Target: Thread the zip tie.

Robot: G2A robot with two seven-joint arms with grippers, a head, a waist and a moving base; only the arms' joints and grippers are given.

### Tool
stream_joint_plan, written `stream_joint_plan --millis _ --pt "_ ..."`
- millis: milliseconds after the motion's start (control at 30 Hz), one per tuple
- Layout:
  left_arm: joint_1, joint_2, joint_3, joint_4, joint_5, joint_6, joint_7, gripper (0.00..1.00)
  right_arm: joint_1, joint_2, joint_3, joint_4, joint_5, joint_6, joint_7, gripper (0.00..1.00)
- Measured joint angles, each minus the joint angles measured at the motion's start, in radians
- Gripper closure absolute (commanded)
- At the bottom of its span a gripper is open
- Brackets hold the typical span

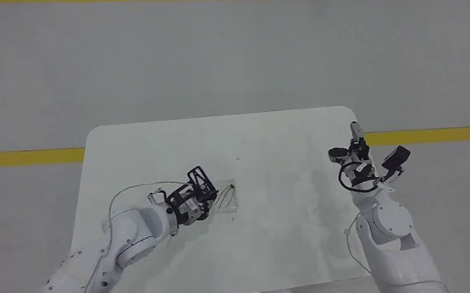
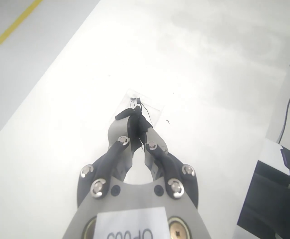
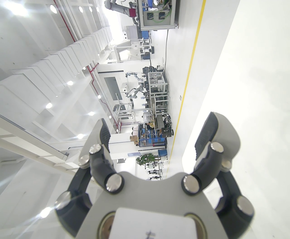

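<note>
two sets of jaws: the left pair is pressed together on the tie, and the right pair stands wide apart with nothing between.
left gripper: its fingertips are wrapped in black and meet at a point low over the table; thin black strands run in between them.
zip tie: a very thin black tie, pinched at the left gripper's tips. its small head and a short loop stick out just past the tips, one strand curves off to the side, and a short bit trails back between the fingers.
clear sheet: a small see-through rectangle lying flat on the table, directly under the tie and the left fingertips. in the top view it sits just beside the left gripper, on the side toward the table's middle.
black speck: a tiny dark bit on the table just off the sheet's edge; what it is cannot be told.
right gripper: both ribbed pads are bare. in the top view it is at the table's right edge, well apart from the tie and the sheet.
table: white, rounded corners, both arms over its near half.
floor: grey, with a yellow line passing behind the table.
</note>
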Motion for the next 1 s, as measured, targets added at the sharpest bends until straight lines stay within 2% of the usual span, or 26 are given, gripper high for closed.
stream_joint_plan --millis 67,100,433,533,600,667,767,800,867,900,1000 --pt "-0.013 0.026 0.024 -0.004 -0.007 0.0 0.009 1.0 0.0 0.0 0.0 0.0 0.0 0.0 0.0 0.0" --pt "-0.014 0.029 0.028 -0.004 -0.009 0.0 0.01 1.0 0.0 0.0 0.0 0.0 0.0 0.0 0.0 0.0" --pt "-0.013 0.028 0.028 -0.003 -0.012 0.0 0.013 1.0 0.0 0.0 0.0 0.0 0.0 0.0 0.0 0.0" --pt "-0.018 0.033 0.023 0.018 -0.103 0.0 0.075 1.0 0.0 0.0 0.0 0.0 0.0 0.0 0.0 0.0" --pt "-0.033 0.048 0.02 0.028 -0.224 0.0 0.089 1.0 0.0 0.0 0.0 0.0 0.0 0.0 0.0 0.0" --pt "-0.048 0.066 0.033 0.019 -0.343 0.0 0.081 1.0 0.0 0.0 0.0 0.0 0.0 0.0 0.0 0.0" --pt "-0.088 0.104 0.072 0.005 -0.525 0.0 0.041 1.0 0.0 0.0 0.0 0.0 0.0 0.0 0.0 0.0" --pt "-0.111 0.121 0.091 0.002 -0.589 0.0 0.01 1.0 0.0 0.0 0.0 0.0 0.0 0.0 0.0 0.0" --pt "-0.149 0.148 0.124 0.02 -0.661 0.0 -0.018 1.0 0.0 0.0 0.0 0.0 0.0 0.0 0.0 0.0" --pt "-0.162 0.158 0.138 0.028 -0.685 0.0 -0.013 1.0 0.0 0.0 0.0 0.0 0.0 0.0 0.0 0.0" --pt "-0.197 0.189 0.192 0.038 -0.751 0.0 0.048 1.0 0.0 0.0 0.0 0.0 0.0 0.0 0.0 0.0"
